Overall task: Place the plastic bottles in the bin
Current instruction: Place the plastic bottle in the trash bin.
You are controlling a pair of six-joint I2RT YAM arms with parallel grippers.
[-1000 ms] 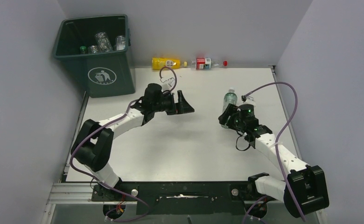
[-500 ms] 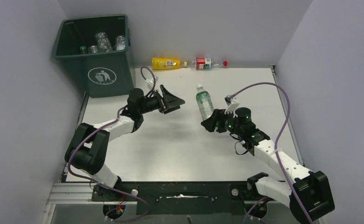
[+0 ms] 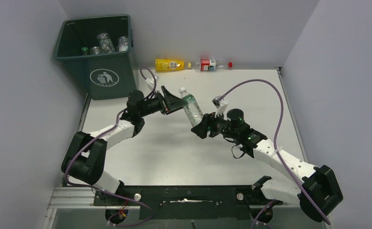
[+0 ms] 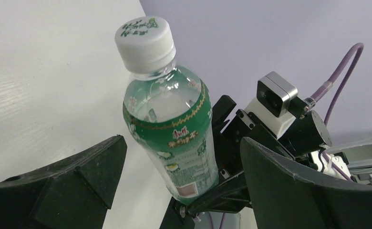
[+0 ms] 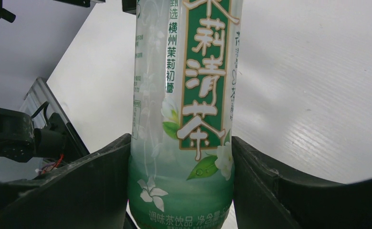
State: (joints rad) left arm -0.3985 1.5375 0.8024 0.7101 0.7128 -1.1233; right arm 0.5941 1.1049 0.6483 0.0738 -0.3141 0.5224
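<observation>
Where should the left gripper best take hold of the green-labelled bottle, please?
Grip the green-labelled bottle on its upper body, just below the white cap. The right gripper clamps the base end, leaving that part free, and the cap points towards the open left gripper, so come in from the cap side, jaws straddling the round body.

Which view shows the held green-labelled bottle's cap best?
Left wrist: the white cap on the green-labelled bottle is close and sharp, printing visible. Top external shows it as a tiny white dot. Right wrist shows only the bottle's labelled body; the cap is cropped out.
</observation>
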